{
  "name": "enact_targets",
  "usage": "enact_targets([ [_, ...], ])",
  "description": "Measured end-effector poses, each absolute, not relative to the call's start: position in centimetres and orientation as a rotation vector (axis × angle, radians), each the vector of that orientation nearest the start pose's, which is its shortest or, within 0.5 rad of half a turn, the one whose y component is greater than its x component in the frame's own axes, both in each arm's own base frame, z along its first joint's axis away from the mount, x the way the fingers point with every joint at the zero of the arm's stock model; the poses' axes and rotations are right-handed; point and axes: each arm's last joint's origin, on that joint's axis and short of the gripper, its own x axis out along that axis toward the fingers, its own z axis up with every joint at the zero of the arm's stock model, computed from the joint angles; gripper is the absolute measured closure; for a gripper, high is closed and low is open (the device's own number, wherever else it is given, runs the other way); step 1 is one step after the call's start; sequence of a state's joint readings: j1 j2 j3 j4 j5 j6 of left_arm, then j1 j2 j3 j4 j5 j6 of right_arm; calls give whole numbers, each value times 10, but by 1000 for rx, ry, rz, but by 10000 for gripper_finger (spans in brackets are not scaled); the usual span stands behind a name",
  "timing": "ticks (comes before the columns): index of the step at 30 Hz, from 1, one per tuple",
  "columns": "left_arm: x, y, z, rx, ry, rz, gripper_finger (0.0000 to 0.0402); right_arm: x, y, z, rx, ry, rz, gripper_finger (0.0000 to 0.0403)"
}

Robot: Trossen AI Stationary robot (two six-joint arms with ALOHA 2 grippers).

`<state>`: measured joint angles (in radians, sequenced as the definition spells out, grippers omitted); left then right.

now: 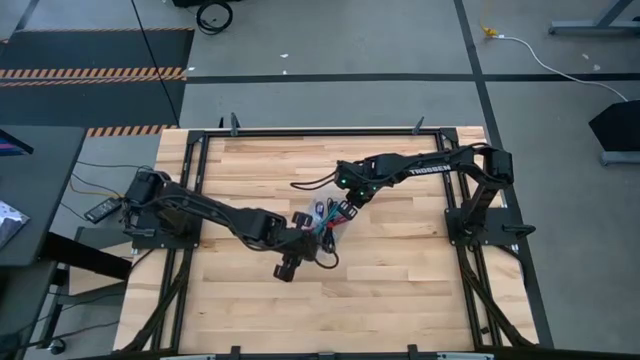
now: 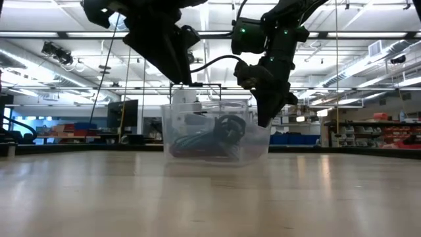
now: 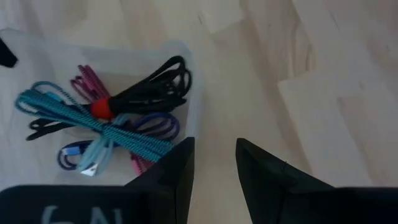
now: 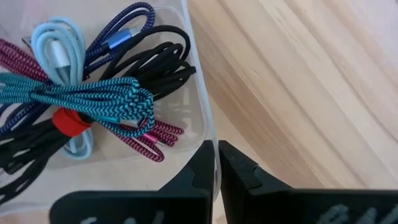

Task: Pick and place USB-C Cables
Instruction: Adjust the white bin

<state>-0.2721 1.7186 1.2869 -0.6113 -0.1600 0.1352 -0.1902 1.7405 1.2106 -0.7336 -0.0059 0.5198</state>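
A clear plastic bin (image 1: 322,222) (image 2: 217,135) stands near the table's middle. In it lie the bundled USB-C cables: teal (image 4: 81,93), light blue (image 4: 59,43), purple-blue (image 4: 124,31), maroon (image 4: 149,140) and black with a red band (image 3: 149,84). My right gripper (image 4: 215,163) (image 2: 265,118) is at the bin's right wall, shut on it. My left gripper (image 3: 214,168) (image 1: 303,240) hovers open over bare wood just beside the bin's near-left corner and touches nothing. My right gripper pinches the bin's clear side wall at its top rim (image 4: 209,134), one finger inside the bin and one outside. The fingers come from above, slanting down. The bin sits upright, and its bottom appears to rest on the table (image 2: 217,158).
The butcher-block table (image 1: 400,290) has bare wood near, left and right of the bin. A thin black lead (image 1: 312,183) from the right arm lies toward the far side. A black metal frame (image 1: 320,132) runs along the table's edges.
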Motion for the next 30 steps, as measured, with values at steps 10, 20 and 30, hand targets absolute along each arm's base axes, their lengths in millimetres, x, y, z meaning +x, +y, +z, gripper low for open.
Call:
enact_targets([
  [10, 355, -75, 203, 341, 1098, -161, 276, 330, -62, 200, 569, 1197, -479, 386],
  [20, 360, -65, 176, 401, 1207, -190, 291, 330, -61, 200, 469, 1219, -379, 375],
  [30, 359, -66, 172, 492, 1233, -273, 390, 329, -58, 200, 325, 1261, -164, 297],
])
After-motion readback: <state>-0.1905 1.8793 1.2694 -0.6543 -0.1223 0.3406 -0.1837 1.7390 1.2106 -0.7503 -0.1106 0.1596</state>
